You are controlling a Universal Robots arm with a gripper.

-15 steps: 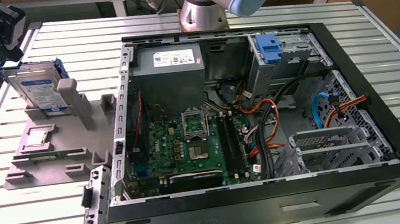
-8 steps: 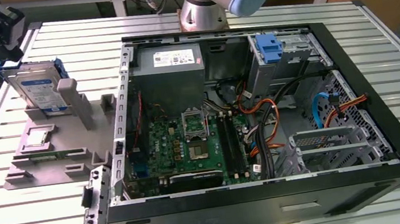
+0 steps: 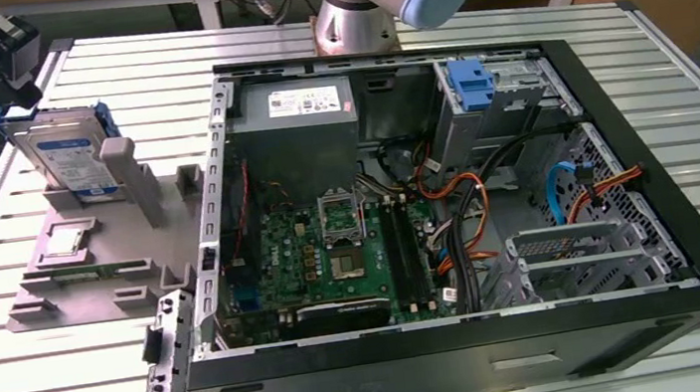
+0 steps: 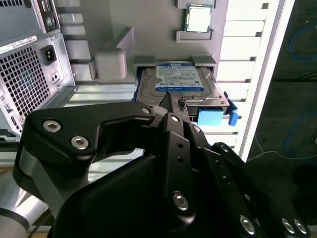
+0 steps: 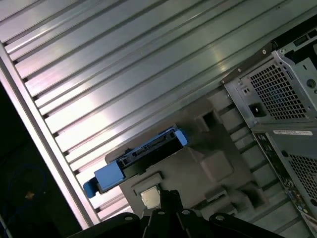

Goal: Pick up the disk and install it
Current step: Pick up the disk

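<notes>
The disk (image 3: 62, 159) is a silver-grey drive with a white-and-blue label in a blue caddy. It stands upright on edge in a grey holder (image 3: 103, 271) at the exterior view's left, beside the open computer case (image 3: 607, 114). In the second wrist view the disk (image 4: 178, 82) lies just beyond my black gripper (image 4: 170, 101), whose fingers meet in a narrow tip with nothing between them. The first wrist view shows the disk (image 5: 141, 156) edge-on, a short gap from the gripper (image 5: 170, 196). In the exterior view the gripper (image 3: 18, 81) hangs just above the disk's top edge.
A processor chip (image 3: 68, 241) lies flat on the grey holder. Inside the case are a grey power supply (image 3: 298, 102), a green motherboard (image 3: 329, 249), loose cables (image 3: 471, 201) and a drive bay holding another blue caddy (image 3: 473, 86). The slatted metal table (image 3: 66, 391) ends near the holder.
</notes>
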